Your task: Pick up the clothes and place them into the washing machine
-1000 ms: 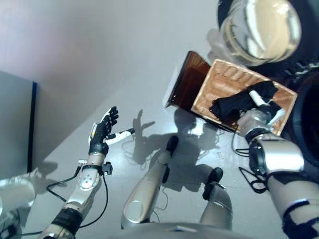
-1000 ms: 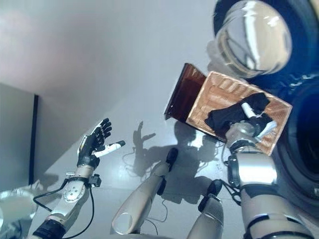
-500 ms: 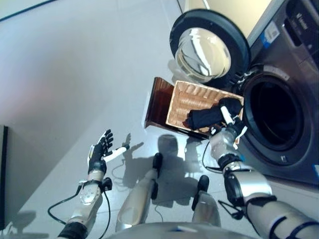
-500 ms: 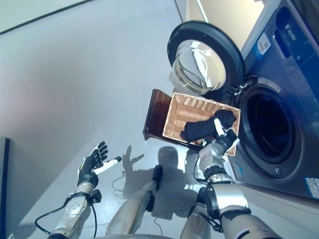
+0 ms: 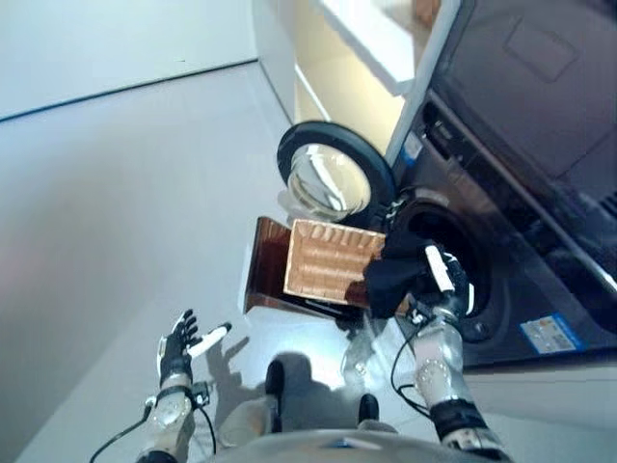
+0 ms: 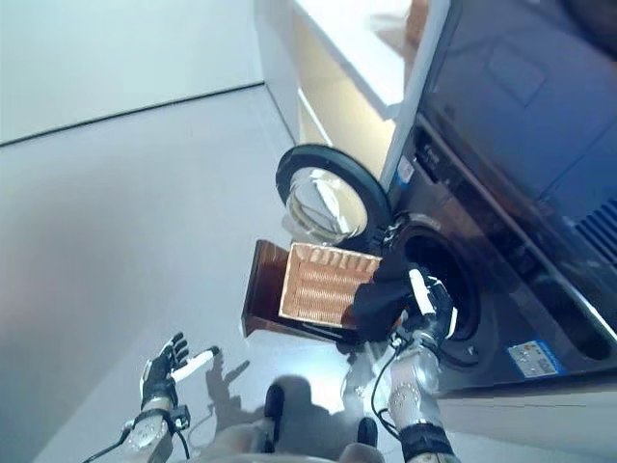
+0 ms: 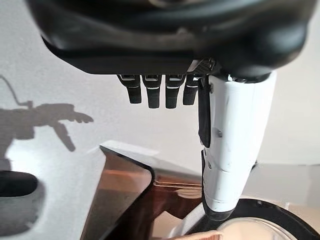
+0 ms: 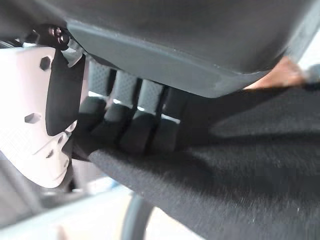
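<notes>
1. The right hand has its fingers curled tight round the black garment; the cloth hangs from the grip, clear of the wicker basket, whereas a second ago it lay in the basket under the hand; so the pick-up looks done.
2. The garment now hangs between the basket's right edge and the drum opening of the washing machine; the round door stands open on the far left of the drum; the hand has risen and come right toward the opening.
3. The whole view has also shifted, so the camera has moved too.
4. What remains, as I judge it, is carrying the cloth into the drum and letting go; a trailing end could catch on the rim.
5. The left hand hangs over the floor at the near left, fingers straight and holding nothing, as before.
</notes>
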Controlling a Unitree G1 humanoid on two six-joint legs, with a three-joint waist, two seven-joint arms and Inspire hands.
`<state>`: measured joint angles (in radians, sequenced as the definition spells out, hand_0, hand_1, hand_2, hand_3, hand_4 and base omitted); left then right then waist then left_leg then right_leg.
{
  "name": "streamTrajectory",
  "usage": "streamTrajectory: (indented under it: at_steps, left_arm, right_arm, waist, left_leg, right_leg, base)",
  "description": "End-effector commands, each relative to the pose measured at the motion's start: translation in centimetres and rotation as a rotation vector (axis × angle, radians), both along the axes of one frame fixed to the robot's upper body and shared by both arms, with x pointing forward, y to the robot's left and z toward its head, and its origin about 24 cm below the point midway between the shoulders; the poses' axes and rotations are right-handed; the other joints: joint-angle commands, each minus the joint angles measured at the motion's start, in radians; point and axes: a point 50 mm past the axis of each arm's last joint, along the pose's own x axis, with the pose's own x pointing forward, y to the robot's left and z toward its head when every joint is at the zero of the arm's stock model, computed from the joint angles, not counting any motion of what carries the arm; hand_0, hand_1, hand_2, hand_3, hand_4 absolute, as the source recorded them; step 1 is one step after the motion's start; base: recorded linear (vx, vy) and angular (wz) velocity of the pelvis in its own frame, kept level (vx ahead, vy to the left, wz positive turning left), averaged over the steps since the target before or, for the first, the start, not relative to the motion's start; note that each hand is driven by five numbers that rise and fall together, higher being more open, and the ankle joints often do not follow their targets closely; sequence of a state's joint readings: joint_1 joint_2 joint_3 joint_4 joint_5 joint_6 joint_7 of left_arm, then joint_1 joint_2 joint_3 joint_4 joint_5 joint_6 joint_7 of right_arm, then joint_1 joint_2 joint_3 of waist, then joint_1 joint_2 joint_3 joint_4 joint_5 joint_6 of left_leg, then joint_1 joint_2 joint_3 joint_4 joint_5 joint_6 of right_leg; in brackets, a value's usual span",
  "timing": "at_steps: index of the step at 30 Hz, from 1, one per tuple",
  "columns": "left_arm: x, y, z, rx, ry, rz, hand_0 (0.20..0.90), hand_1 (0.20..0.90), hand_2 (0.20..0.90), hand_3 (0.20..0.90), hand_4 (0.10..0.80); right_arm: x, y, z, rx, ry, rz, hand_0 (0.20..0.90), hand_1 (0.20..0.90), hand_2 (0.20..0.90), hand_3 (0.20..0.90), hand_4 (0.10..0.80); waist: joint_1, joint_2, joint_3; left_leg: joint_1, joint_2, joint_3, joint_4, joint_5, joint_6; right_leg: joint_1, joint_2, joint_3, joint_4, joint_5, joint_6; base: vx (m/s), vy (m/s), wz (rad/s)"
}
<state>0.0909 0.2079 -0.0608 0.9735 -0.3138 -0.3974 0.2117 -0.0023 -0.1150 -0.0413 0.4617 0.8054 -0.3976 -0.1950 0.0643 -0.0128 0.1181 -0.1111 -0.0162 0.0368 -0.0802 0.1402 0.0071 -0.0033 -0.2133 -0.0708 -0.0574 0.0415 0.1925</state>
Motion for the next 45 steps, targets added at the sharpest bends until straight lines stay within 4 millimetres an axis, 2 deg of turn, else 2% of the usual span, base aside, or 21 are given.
streamTrajectory:
  at_steps: [1, 4, 5, 7, 10, 11, 14, 15, 16, 18, 21, 26, 30, 34, 38, 40, 41, 42, 43, 44, 45]
  left_arm:
    - [0.8, 1.2, 0.8, 0.065, -0.054, -0.018, 0.9, 0.9, 0.9, 0.9, 0.8]
    - [0.5, 1.2, 0.6, 0.071, -0.04, -0.021, 0.9, 0.9, 0.9, 0.9, 0.8]
    - [0.9, 1.0, 0.7, 0.074, -0.049, -0.037, 0.9, 0.9, 0.9, 0.9, 0.8]
    - [1.5, 0.8, 0.9, 0.074, -0.062, -0.048, 0.9, 0.9, 0.9, 0.9, 0.8]
    - [3.2, 0.6, 1.8, 0.065, -0.133, -0.062, 0.9, 0.9, 0.9, 0.9, 0.8]
    - [3.8, 0.5, 2.3, 0.059, -0.169, -0.063, 0.9, 0.9, 0.9, 0.9, 0.8]
    - [4.1, 0.6, 2.7, 0.06, -0.193, -0.066, 0.9, 0.9, 0.9, 0.9, 0.8]
    - [4.3, 0.7, 3.0, 0.059, -0.21, -0.065, 0.9, 0.9, 0.9, 0.9, 0.8]
    - [4.3, 0.7, 3.0, 0.059, -0.211, -0.065, 0.9, 0.9, 0.9, 0.9, 0.8]
    - [4.3, 0.9, 3.3, 0.072, -0.221, -0.074, 0.9, 0.9, 0.9, 0.9, 0.8]
    - [4.3, 0.8, 3.4, 0.083, -0.227, -0.094, 0.9, 0.9, 0.9, 0.9, 0.8]
    - [4.7, 0.3, 4.1, 0.103, -0.264, -0.135, 0.9, 0.9, 0.9, 0.9, 0.8]
    - [5.3, 0.2, 4.8, 0.138, -0.295, -0.158, 0.9, 0.9, 0.9, 0.9, 0.8]
    - [5.9, -0.5, 5.6, 0.146, -0.343, -0.171, 0.9, 0.9, 0.9, 0.9, 0.8]
    - [6.1, -0.9, 5.8, 0.144, -0.35, -0.181, 0.9, 0.9, 0.9, 0.9, 0.8]
    - [6.3, -1.0, 6.2, 0.134, -0.369, -0.199, 0.9, 0.9, 0.9, 0.9, 0.8]
    - [6.3, -1.0, 6.2, 0.133, -0.369, -0.199, 0.9, 0.9, 0.9, 0.9, 0.8]
    - [6.3, -1.0, 6.1, 0.131, -0.361, -0.201, 0.9, 0.9, 0.9, 0.9, 0.8]
    - [6.3, -1.0, 6.1, 0.131, -0.361, -0.201, 0.9, 0.9, 0.9, 0.9, 0.8]
    - [6.3, -1.1, 6.0, 0.13, -0.357, -0.204, 0.9, 0.9, 0.9, 0.9, 0.8]
    - [6.3, -1.1, 6.0, 0.13, -0.357, -0.204, 0.9, 0.9, 0.9, 0.9, 0.8]
  right_arm:
    - [1.3, -0.9, 3.8, -0.135, -0.209, 0.043, 0.2, 0.2, 0.2, 0.2, 0.3]
    - [2.2, -0.1, 3.0, -0.148, -0.141, 0.071, 0.2, 0.2, 0.2, 0.2, 0.3]
    - [3.9, 0.8, 2.3, -0.165, -0.067, 0.102, 0.2, 0.2, 0.2, 0.2, 0.3]
    - [5.1, 1.5, 2.6, -0.163, -0.061, 0.12, 0.2, 0.2, 0.2, 0.2, 0.3]
    - [7.9, 2.2, 4.3, -0.182, -0.069, 0.121, 0.2, 0.2, 0.2, 0.2, 0.3]
    - [9.4, 2.2, 5.8, -0.213, -0.092, 0.114, 0.2, 0.2, 0.2, 0.2, 0.3]
    - [10.8, 1.9, 7.0, -0.241, -0.083, 0.086, 0.2, 0.2, 0.2, 0.2, 0.3]
    - [11.8, 1.5, 8.3, -0.273, -0.087, 0.058, 0.2, 0.2, 0.2, 0.2, 0.3]
    - [11.9, 1.5, 8.3, -0.273, -0.088, 0.058, 0.2, 0.2, 0.2, 0.2, 0.3]
    - [13.1, 0.7, 10.0, -0.301, -0.089, 0.007, 0.2, 0.2, 0.2, 0.2, 0.3]
    - [13.8, 0.0, 11.2, -0.316, -0.089, -0.041, 0.2, 0.2, 0.2, 0.2, 0.3]
    - [15.2, -2.7, 14.5, -0.434, -0.03, -0.177, 0.2, 0.2, 0.2, 0.2, 0.3]
    - [15.9, -5.0, 17.3, -0.608, 0.08, -0.284, 0.2, 0.2, 0.2, 0.2, 0.3]
    - [16.2, -6.0, 19.7, -0.83, 0.168, -0.34, 0.2, 0.2, 0.2, 0.2, 0.3]
    - [16.1, -6.8, 20.2, -0.949, 0.243, -0.343, 0.2, 0.2, 0.2, 0.2, 0.3]
    - [16.1, -7.6, 20.9, -1.137, 0.332, -0.308, 0.2, 0.2, 0.2, 0.2, 0.3]
    - [16.1, -7.6, 20.9, -1.137, 0.332, -0.308, 0.2, 0.2, 0.2, 0.2, 0.3]
    - [16.2, -7.4, 21.0, -1.218, 0.372, -0.3, 0.208, 0.208, 0.208, 0.208, 0.306]
    - [16.2, -7.4, 21.0, -1.218, 0.372, -0.3, 0.313, 0.313, 0.313, 0.313, 0.38]
    - [16.3, -7.3, 20.7, -1.246, 0.4, -0.285, 0.455, 0.455, 0.455, 0.455, 0.482]
    - [16.3, -7.3, 20.7, -1.246, 0.4, -0.285, 0.466, 0.466, 0.466, 0.466, 0.49]
  waist:
    - [0.017, 0.011, -0.087]
    - [0.028, 0.011, -0.08]
    - [0.042, 0.013, -0.071]
    - [0.05, 0.014, -0.062]
    - [0.067, 0.024, -0.002]
    - [0.075, 0.031, 0.038]
    - [0.083, 0.037, 0.074]
    - [0.091, 0.041, 0.101]
    - [0.091, 0.041, 0.1]
    - [0.103, 0.048, 0.139]
    - [0.111, 0.05, 0.149]
    - [0.134, 0.047, 0.17]
    - [0.152, 0.047, 0.184]
    - [0.155, 0.05, 0.204]
    - [0.155, 0.056, 0.218]
    - [0.155, 0.062, 0.228]
    - [0.154, 0.062, 0.228]
    - [0.153, 0.066, 0.232]
    - [0.153, 0.066, 0.232]
    - [0.151, 0.068, 0.234]
    - [0.151, 0.068, 0.234]
  left_leg:
    - [-0.006, 0.031, 0.002, 0.071, -0.106, -0.067]
    - [0.009, 0.035, 0.012, 0.061, -0.107, -0.065]
    - [-0.002, 0.036, 0.015, 0.059, -0.105, -0.065]
    - [-0.01, 0.037, 0.014, 0.06, -0.102, -0.066]
    - [-0.06, 0.036, -0.006, 0.079, -0.093, -0.068]
    - [-0.104, 0.037, -0.02, 0.101, -0.088, -0.071]
    - [-0.151, 0.038, -0.039, 0.137, -0.088, -0.072]
    - [-0.182, 0.037, -0.047, 0.164, -0.09, -0.071]
    - [-0.187, 0.037, -0.048, 0.168, -0.092, -0.071]
    - [-0.24, 0.034, -0.063, 0.209, -0.097, -0.07]
    - [-0.273, 0.032, -0.074, 0.224, -0.098, -0.07]
    - [-0.339, 0.019, -0.079, 0.27, -0.112, -0.072]
    - [-0.375, 0.015, -0.078, 0.282, -0.116, -0.074]
    - [-0.4, 0.01, -0.072, 0.295, -0.121, -0.075]
    - [-0.418, 0.006, -0.066, 0.303, -0.122, -0.075]
    - [-0.429, 0.006, -0.065, 0.303, -0.117, -0.075]
    - [-0.429, 0.006, -0.065, 0.303, -0.117, -0.075]
    - [-0.432, 0.004, -0.06, 0.304, -0.115, -0.075]
    - [-0.432, 0.004, -0.06, 0.304, -0.116, -0.075]
    - [-0.435, 0.003, -0.057, 0.306, -0.116, -0.074]
    - [-0.435, 0.003, -0.057, 0.306, -0.116, -0.074]
  right_leg:
    - [-0.036, -0.008, -0.013, 0.0, 0.036, -0.005]
    - [-0.037, -0.006, -0.003, -0.006, 0.042, -0.003]
    - [-0.051, -0.005, 0.005, -0.016, 0.054, -0.002]
    - [-0.056, -0.005, 0.005, -0.019, 0.058, -0.003]
    - [-0.087, -0.005, -0.009, -0.015, 0.068, -0.013]
    - [-0.114, -0.004, -0.018, -0.005, 0.069, -0.021]
    - [-0.143, -0.003, -0.028, 0.016, 0.064, -0.029]
    - [-0.167, -0.003, -0.033, 0.041, 0.058, -0.036]
    - [-0.171, -0.002, -0.033, 0.043, 0.057, -0.036]
    - [-0.212, -0.004, -0.039, 0.096, 0.037, -0.044]
    - [-0.239, -0.004, -0.046, 0.123, 0.024, -0.047]
    - [-0.277, -0.006, -0.054, 0.143, 0.012, -0.048]
    - [-0.304, -0.007, -0.053, 0.147, 0.013, -0.049]
    - [-0.327, -0.003, -0.046, 0.155, 0.012, -0.05]
    - [-0.345, -0.004, -0.043, 0.161, 0.016, -0.051]
    - [-0.36, -0.003, -0.039, 0.165, 0.02, -0.05]
    - [-0.36, -0.003, -0.039, 0.165, 0.02, -0.05]
    - [-0.368, -0.002, -0.035, 0.169, 0.022, -0.052]
    - [-0.369, -0.002, -0.035, 0.169, 0.022, -0.052]
    - [-0.375, -0.001, -0.032, 0.172, 0.022, -0.053]
    - [-0.375, -0.001, -0.032, 0.172, 0.022, -0.053]
  base:
    - [0.025, -0.004, -0.22]
    - [-0.027, -0.001, -0.22]
    - [-0.056, 0.003, -0.18]
    - [-0.069, -0.004, -0.2]
    - [-0.183, -0.011, -0.12]
    - [-0.208, -0.016, 0.1]
    - [-0.138, 0.001, 0.3]
    - [-0.073, 0.013, 0.36]
    - [-0.077, 0.033, 0.26]
    - [-0.071, 0.039, 0.21]
    - [-0.019, 0.026, 0.15]
    - [0.02, 0.032, 0.18]
    - [-0.018, 0.034, 0.02]
    - [-0.014, 0.018, -0.01]
    - [-0.025, 0.018, 0.02]
    - [0.0, 0.0, 0.0]
    - [0.0, 0.0, 0.0]
    - [0.0, 0.0, 0.0]
    - [0.0, 0.0, 0.0]
    - [0.0, 0.0, 0.0]
    - [-0.028, 0.015, -0.03]
